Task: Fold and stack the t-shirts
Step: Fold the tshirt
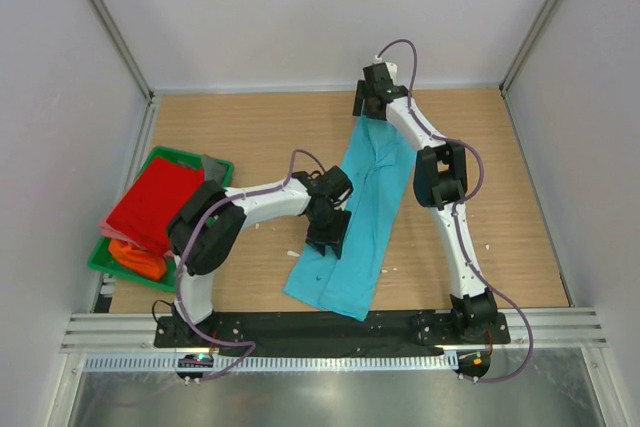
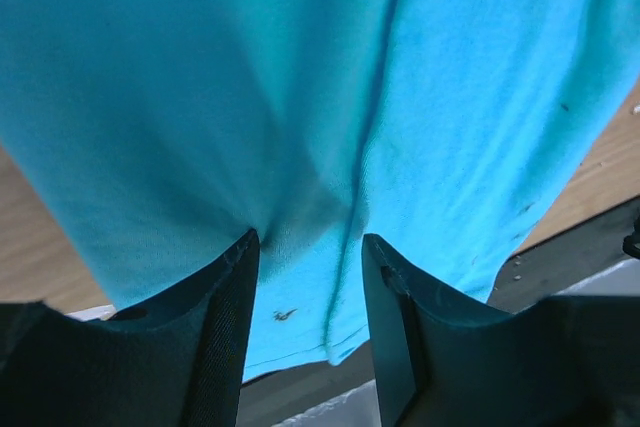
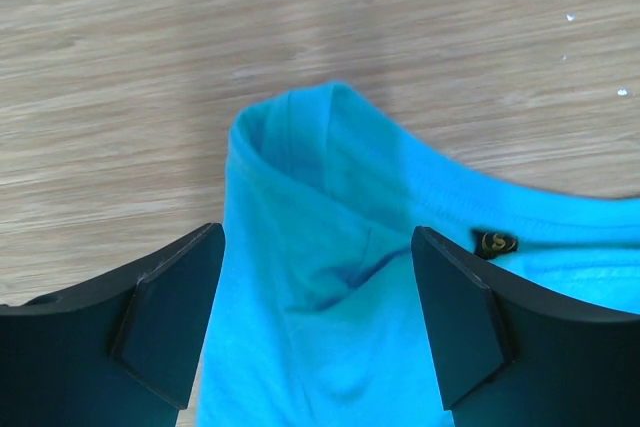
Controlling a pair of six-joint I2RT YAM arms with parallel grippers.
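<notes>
At far left, green tray (image 1: 222, 165) holds red t-shirt (image 1: 152, 202) over orange t-shirt (image 1: 138, 259), tray partly off the table (image 1: 250, 127) edge. Left gripper (image 1: 328, 237) is just over the turquoise t-shirt (image 1: 362, 222), fingers (image 2: 225, 327) part open. That shirt lies mid-table as a long diagonal strip, creased lengthwise. Right gripper (image 1: 372, 102) sits at its far end, jaws wide around the collar; grip unclear.

Top view overhead, wide; both wrist views close, sharing turquoise shirt (image 1: 362, 209).
</notes>
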